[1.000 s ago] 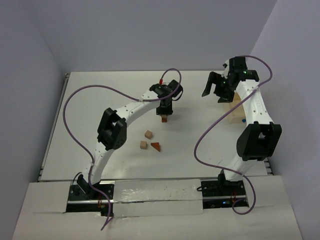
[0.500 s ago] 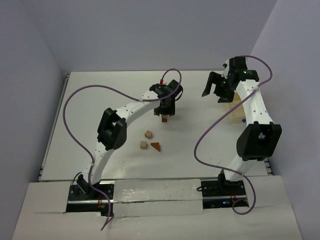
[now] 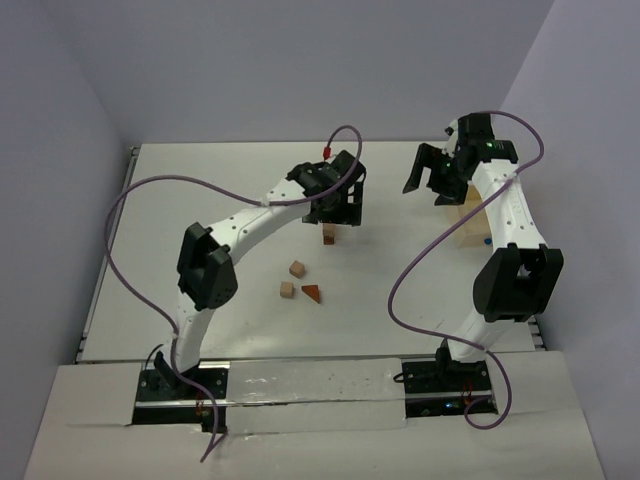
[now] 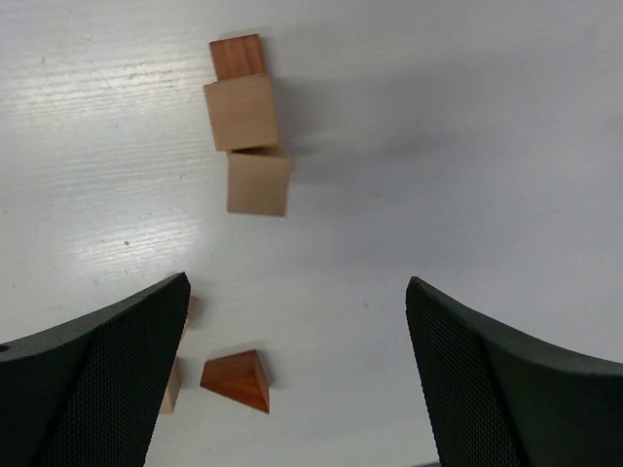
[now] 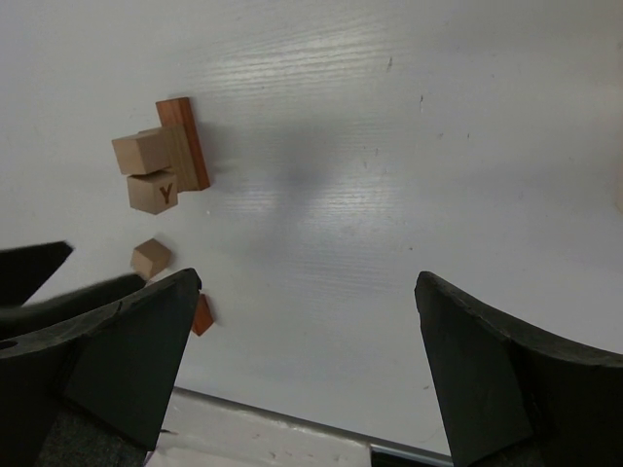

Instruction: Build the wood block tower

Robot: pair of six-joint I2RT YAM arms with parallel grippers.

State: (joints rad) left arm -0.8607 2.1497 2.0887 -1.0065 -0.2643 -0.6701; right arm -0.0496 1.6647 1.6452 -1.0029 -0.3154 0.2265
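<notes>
The tower (image 3: 329, 237) is a short column of tan and reddish-brown wood blocks standing mid-table, free of any gripper. My left gripper (image 3: 338, 210) hangs open just behind and above it, holding nothing. In the left wrist view the tower (image 4: 245, 126) lies ahead of the open gripper (image 4: 297, 292). A reddish wedge (image 4: 237, 380) sits near the left finger. Two loose tan cubes (image 3: 296, 268) (image 3: 287, 290) and the wedge (image 3: 312, 292) lie nearer the arms. My right gripper (image 3: 427, 185) is open and raised at the back right, and its wrist view shows the tower (image 5: 161, 165) far off.
A large pale wooden box (image 3: 468, 222) with a blue dot stands at the right, partly under the right arm. Purple cables (image 3: 150, 190) loop over the table from both arms. Walls close in the table at the back and both sides.
My left gripper opened and let go of the tower's top block, then drew back and up from the tower. The left arm's elbow swung left. The right arm stayed still.
</notes>
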